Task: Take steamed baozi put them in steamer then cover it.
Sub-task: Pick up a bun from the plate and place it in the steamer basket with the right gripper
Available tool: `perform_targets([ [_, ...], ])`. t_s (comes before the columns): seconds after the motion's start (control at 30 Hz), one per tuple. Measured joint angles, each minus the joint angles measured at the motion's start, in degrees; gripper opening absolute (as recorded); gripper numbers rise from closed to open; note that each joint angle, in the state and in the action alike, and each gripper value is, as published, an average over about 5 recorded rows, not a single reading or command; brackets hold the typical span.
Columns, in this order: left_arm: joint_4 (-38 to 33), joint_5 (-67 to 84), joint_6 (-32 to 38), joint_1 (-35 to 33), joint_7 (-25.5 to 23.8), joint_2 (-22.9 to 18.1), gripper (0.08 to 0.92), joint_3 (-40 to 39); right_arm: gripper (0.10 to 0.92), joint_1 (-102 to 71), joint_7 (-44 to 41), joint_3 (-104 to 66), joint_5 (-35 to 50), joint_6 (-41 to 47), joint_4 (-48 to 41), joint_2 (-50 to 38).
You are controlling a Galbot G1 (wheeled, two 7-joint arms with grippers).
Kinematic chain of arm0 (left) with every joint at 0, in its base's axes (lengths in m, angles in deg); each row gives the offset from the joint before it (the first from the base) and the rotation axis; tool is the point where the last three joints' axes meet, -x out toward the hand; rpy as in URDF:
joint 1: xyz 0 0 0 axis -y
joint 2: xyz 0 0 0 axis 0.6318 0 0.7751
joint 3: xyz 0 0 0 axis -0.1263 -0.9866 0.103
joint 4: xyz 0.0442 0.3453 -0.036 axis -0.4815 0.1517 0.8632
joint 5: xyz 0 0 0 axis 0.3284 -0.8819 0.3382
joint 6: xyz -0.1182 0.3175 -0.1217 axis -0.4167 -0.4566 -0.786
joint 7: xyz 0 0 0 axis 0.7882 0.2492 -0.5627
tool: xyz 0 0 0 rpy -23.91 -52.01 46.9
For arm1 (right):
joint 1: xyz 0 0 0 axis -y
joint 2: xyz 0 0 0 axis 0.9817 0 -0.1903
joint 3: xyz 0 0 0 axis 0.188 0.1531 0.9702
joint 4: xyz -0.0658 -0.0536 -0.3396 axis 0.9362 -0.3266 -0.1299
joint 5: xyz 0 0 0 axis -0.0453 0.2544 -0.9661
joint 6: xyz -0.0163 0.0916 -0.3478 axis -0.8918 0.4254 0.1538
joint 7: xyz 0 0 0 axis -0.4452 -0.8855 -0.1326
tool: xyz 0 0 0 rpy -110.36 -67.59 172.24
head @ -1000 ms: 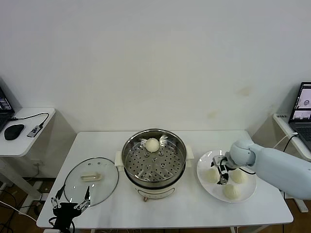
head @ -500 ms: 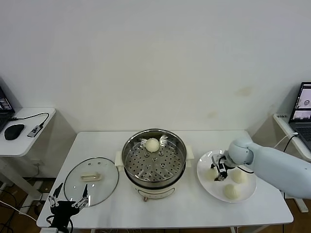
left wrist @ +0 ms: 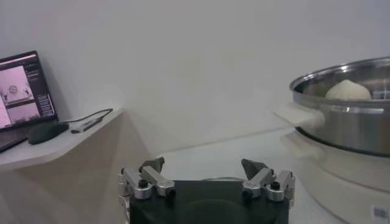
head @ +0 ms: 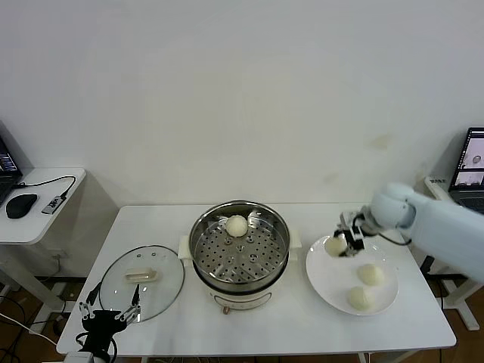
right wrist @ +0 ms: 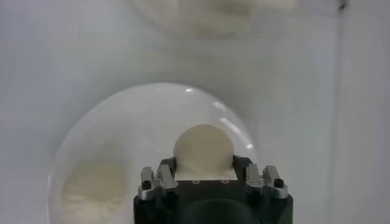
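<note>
The shiny steel steamer [head: 239, 261] stands mid-table on its cream base, with one baozi [head: 237, 224] on the perforated tray at the back. My right gripper [head: 342, 243] is shut on a second baozi [head: 335, 246] and holds it above the left edge of the white plate [head: 327, 280]; the right wrist view shows this baozi [right wrist: 203, 150] between the jaws. Two more baozi [head: 369, 274] [head: 360, 298] lie on the plate. The glass cover [head: 141, 281] lies flat left of the steamer. My left gripper [head: 110, 316] is open and empty at the front left table edge.
A side desk [head: 38, 204] with a mouse and cable stands at the left. A laptop [head: 473, 165] sits on a desk at the right. The steamer's pot [left wrist: 345, 115] and base handle show in the left wrist view.
My right gripper has closed on a baozi and lifted it off the plate, up and slightly back. Two baozi stay on the plate. The left arm barely moved.
</note>
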Motion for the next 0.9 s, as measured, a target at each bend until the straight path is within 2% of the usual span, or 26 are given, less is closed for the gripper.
perform_targets([
  [0.23, 0.3, 0.2, 0.3, 0.2, 0.1, 0.5, 0.823, -0.3, 0.601, 10.2, 3.8, 5.7, 10.4, 4.6, 3.0, 6.3],
  [0.5, 0.4, 0.2, 0.8, 0.3, 0.3, -0.1, 0.823, -0.3, 0.599, 12.9, 9.1, 8.4, 20.4, 10.9, 2.7, 17.4],
  [0.9, 0.5, 0.1, 1.6, 0.1, 0.4, -1.1, 0.823, 0.2, 0.594, 8.5, 14.0, 9.7, 26.4, 17.0, -3.1, 31.5],
])
